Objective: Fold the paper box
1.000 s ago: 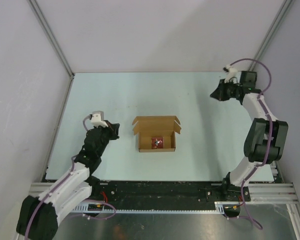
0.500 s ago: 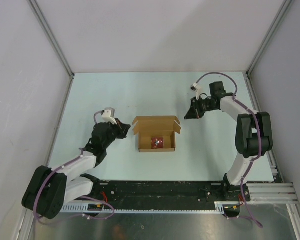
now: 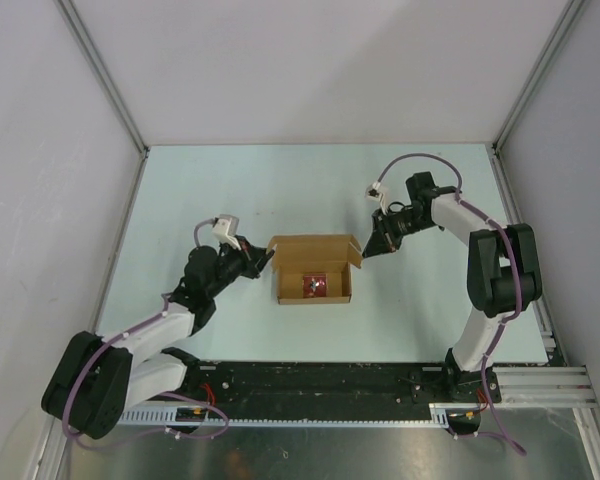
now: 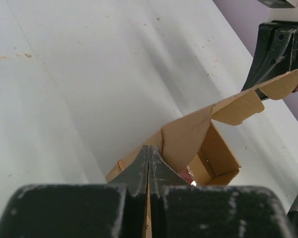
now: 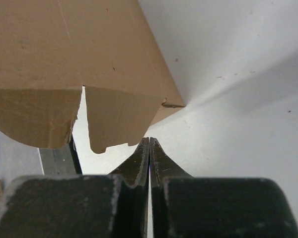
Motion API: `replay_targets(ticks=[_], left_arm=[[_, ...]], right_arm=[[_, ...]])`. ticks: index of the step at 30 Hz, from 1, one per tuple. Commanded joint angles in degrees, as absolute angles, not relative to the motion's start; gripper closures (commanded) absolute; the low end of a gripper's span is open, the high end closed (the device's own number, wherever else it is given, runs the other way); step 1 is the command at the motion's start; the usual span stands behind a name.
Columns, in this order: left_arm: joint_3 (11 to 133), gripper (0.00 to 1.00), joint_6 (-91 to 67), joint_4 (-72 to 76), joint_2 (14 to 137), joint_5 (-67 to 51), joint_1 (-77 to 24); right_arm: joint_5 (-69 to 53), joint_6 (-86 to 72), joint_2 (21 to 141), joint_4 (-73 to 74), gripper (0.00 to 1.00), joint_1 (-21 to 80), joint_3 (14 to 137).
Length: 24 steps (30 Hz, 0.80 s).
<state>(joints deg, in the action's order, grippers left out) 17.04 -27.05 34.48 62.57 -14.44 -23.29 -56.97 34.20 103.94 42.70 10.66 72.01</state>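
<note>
The paper box (image 3: 313,262) sits in the middle of the pale bench (image 3: 230,190) in the top view. It is open on top, with its flaps sticking out. A small red packet (image 3: 315,286) lies inside. The left hand (image 3: 266,260), pressed together, points at the box's left flap. The right hand (image 3: 368,250), pressed together too, is at the right flap.

In the left wrist view, the closed tips are right by the near flap.

In the right wrist view, the closed tips sit just under a brown flap, holding nothing.
</note>
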Motion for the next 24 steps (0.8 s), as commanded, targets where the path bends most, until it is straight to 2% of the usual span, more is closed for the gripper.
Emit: replay_targets(ticks=[1,24], left_arm=[[17.2,1.00,-27.6,36.7,62.2,-16.5,-24.6],[17.1,1.00,-28.7,37.3,65.7,-14.9,-29.8]], right_arm=[[-60.5,38.1,102.7,46.8,1.00,11.4,72.2],[-63.1,45.1,103.4,54.8,1.00,15.0,72.2]])
